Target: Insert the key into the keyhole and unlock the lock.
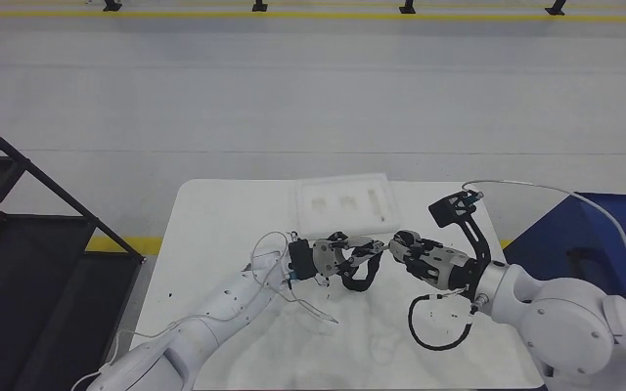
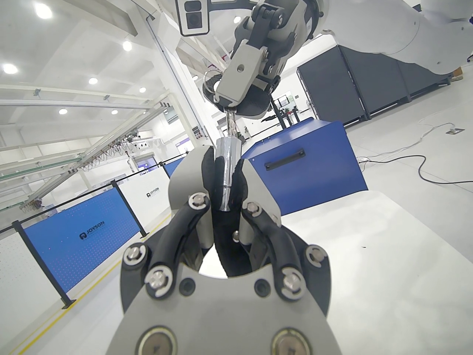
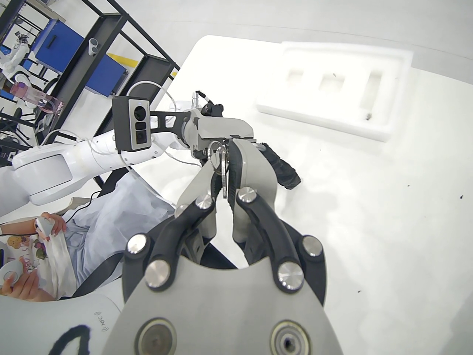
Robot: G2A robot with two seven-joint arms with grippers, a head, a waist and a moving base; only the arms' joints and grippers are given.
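left gripper [image 2: 224,177] fingers clamped on the chrome cylindrical lock barrel [image 2: 228,149], held up off the white table [image 1: 215,225]. right gripper [image 3: 221,175] pinched shut on the small silver key [image 2: 232,124], blade meeting the barrel's end face. Risks: an off-axis approach jams or bends the blade; turning torque spins the barrel in the pads or slips the key. keyhole hidden, insertion depth unclear, key head buried between fingers.
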